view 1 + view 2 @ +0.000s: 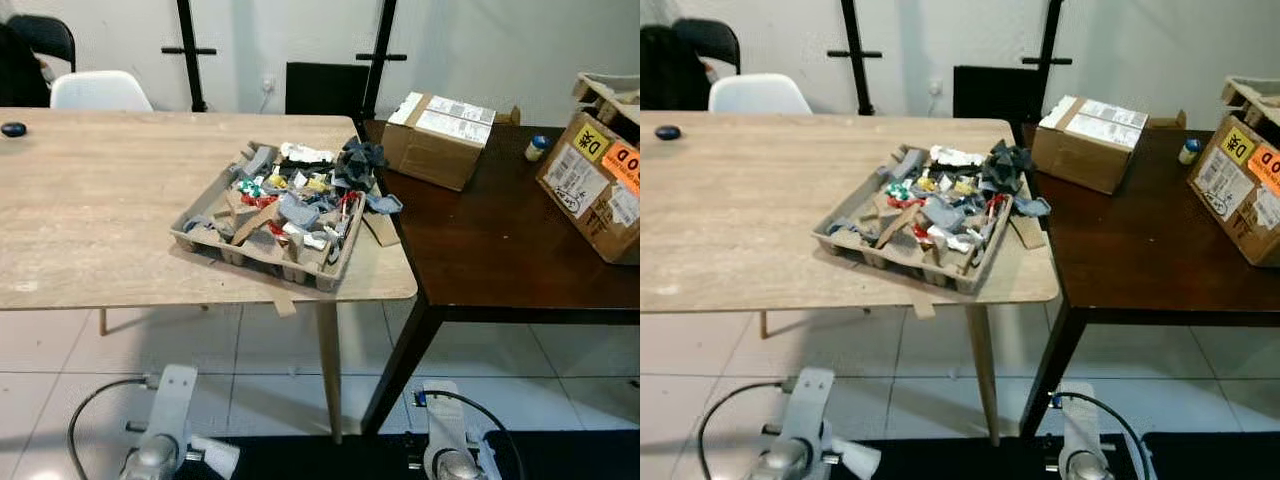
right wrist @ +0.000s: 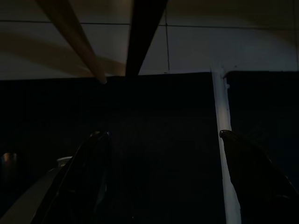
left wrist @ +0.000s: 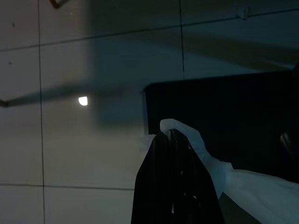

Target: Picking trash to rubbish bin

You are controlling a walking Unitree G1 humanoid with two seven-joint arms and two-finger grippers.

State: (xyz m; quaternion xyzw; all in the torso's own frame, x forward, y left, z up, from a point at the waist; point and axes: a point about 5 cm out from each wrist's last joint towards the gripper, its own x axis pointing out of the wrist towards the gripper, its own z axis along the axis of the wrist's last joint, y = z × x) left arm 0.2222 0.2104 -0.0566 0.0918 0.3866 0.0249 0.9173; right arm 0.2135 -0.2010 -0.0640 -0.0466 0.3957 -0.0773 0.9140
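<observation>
cardboard tray (image 1: 205, 243) of mixed trash (image 1: 300, 200), near right corner of tabletop (image 1: 100, 190). left gripper (image 3: 169, 136) pinching white plastic bag (image 3: 252, 189); right gripper (image 2: 163, 135) spread wide.

Light wood table (image 1: 100, 220) w/ black mouse (image 1: 13, 129), dark table (image 1: 500, 240) w/ cardboard boxes (image 1: 438, 138), white chair (image 1: 100, 90) behind.

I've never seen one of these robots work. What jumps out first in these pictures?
A cardboard tray heaped with colourful scraps sits at the light wooden table's near right corner. Beside it, a dark table carries cardboard boxes. Low down, the left gripper pinches a white plastic bag above the tiled floor.
</observation>
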